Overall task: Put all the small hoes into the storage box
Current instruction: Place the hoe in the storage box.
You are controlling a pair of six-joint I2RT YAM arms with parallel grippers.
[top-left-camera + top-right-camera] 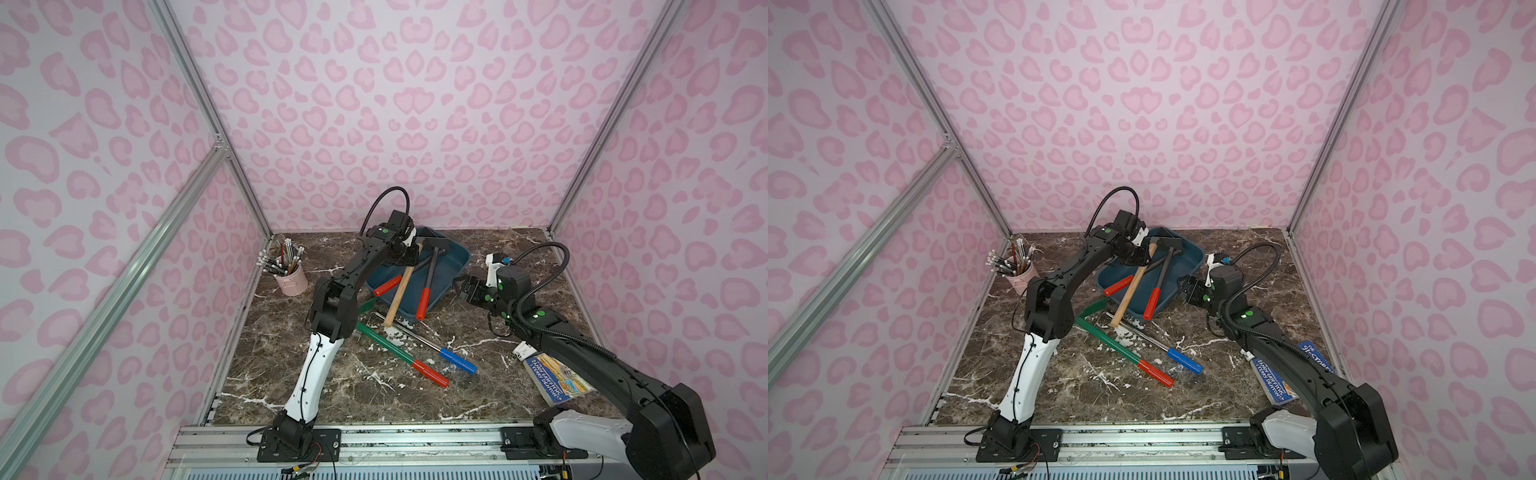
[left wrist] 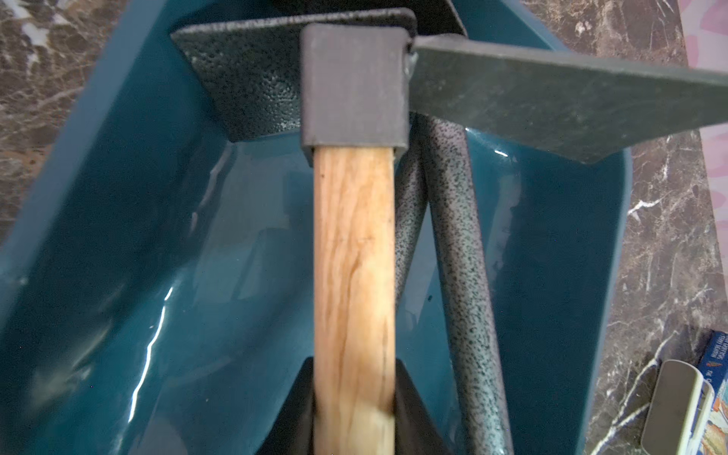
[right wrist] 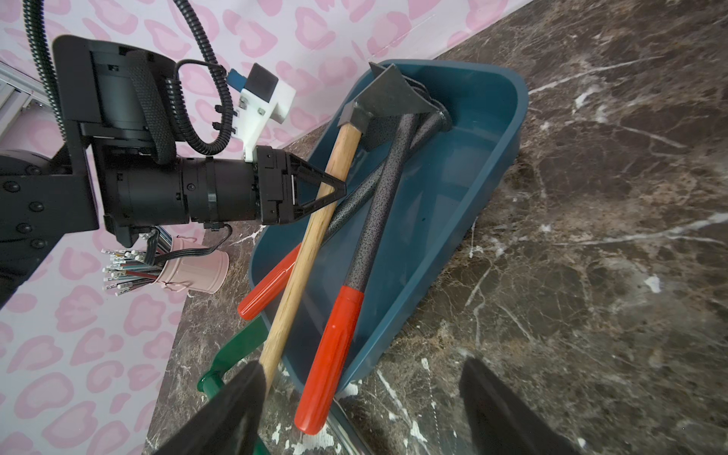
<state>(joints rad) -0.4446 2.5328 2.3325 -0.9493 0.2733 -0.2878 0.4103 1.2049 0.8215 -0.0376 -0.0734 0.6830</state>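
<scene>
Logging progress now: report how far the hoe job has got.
Done: wooden-handled small hoe has its grey metal head inside the dark teal plastic storage box. In hand: left gripper, jaws shut on its handle. Left: release; handle end overhangs the rim.

The left arm [image 1: 358,265] hides the storage box's [image 1: 449,272] far left corner and part of the green tool's [image 1: 384,345] head, while the right arm [image 1: 555,328] covers part of the book [image 1: 559,384].

My small hoe [image 2: 354,256] has a smooth wooden handle and a matt grey metal head. The storage box [image 2: 157,275] is glossy plastic, the other shafts [image 2: 461,256] speckled metal.
</scene>
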